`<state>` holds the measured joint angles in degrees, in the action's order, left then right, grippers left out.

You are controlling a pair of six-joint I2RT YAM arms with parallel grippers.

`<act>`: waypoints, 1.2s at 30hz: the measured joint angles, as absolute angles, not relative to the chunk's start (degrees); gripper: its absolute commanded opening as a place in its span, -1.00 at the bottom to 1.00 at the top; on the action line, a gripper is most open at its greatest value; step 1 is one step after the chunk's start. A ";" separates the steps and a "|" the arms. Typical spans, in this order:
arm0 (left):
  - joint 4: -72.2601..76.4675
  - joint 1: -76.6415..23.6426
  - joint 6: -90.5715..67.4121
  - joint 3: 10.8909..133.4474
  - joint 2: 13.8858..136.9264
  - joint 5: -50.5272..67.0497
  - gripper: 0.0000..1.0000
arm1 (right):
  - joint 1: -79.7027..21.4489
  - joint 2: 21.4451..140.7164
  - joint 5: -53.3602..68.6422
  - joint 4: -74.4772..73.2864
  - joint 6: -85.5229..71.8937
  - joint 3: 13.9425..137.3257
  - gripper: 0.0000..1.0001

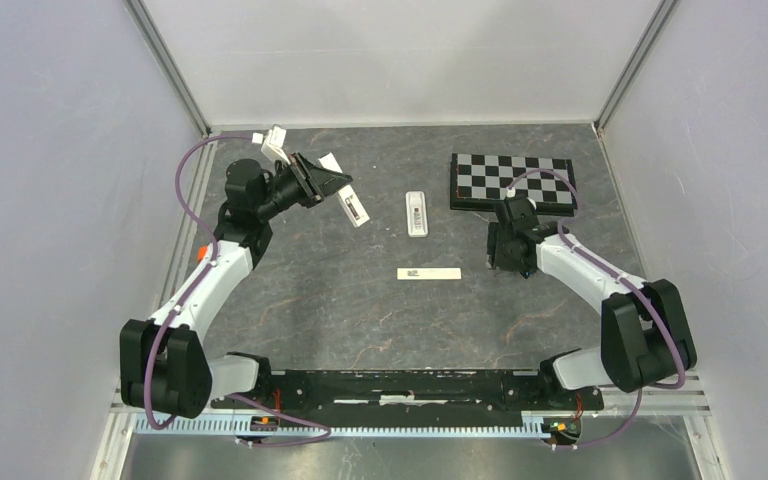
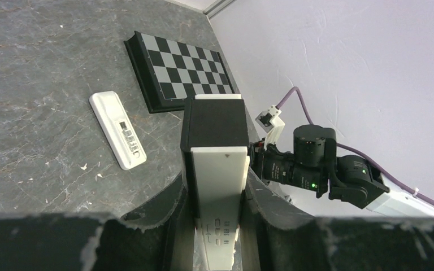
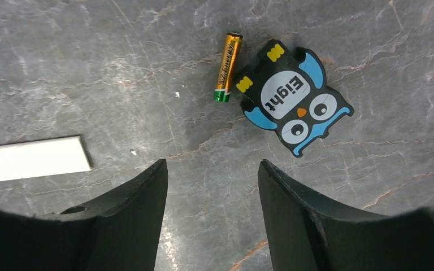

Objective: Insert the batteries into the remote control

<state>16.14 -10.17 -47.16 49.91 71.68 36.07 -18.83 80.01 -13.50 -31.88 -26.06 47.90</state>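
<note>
My left gripper [image 1: 335, 185] is raised at the back left and shut on the white remote control [image 1: 356, 207]. In the left wrist view the remote [image 2: 221, 186] stands between the jaws, back side showing, with a dark recess [image 2: 215, 124] at its far end. One slim battery [image 3: 228, 66], gold with a green end, lies on the table in the right wrist view. My right gripper [image 3: 212, 164] is open and empty just above the table, the battery a little ahead of its fingertips. In the top view the right gripper [image 1: 508, 255] hides the battery.
A second white handset [image 1: 417, 213] with a small grey window lies flat mid-table, also in the left wrist view [image 2: 117, 130]. A slim white bar [image 1: 429, 273] lies nearer. A checkerboard [image 1: 513, 183] is at the back right. A blue owl tile [image 3: 294, 104] lies beside the battery.
</note>
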 measured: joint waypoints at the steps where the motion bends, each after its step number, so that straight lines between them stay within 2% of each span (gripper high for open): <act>1: 15.99 -10.17 -47.00 49.91 71.68 36.07 -0.84 | -18.52 80.27 -13.04 -31.57 -26.09 47.27 0.33; 9: 15.73 -10.17 -46.35 49.91 71.68 36.07 -0.83 | -15.14 83.05 -11.86 -26.79 -27.55 44.10 0.27; 18: 15.73 -10.17 -46.24 49.91 72.29 36.07 -0.83 | -14.52 85.69 -13.21 -21.21 -29.65 44.12 0.10; 23: 15.70 -10.17 -46.24 49.91 72.82 36.07 -0.83 | -14.50 88.12 -15.05 -19.55 -29.74 44.93 -0.17; 31: 15.70 -10.17 -46.22 49.91 72.84 36.07 -0.83 | -14.50 89.58 -15.90 -18.96 -29.36 46.15 -0.39; 36: 15.70 -10.17 -46.22 49.91 72.84 36.07 -0.84 | -14.50 90.41 -16.69 -18.94 -28.62 46.89 -0.61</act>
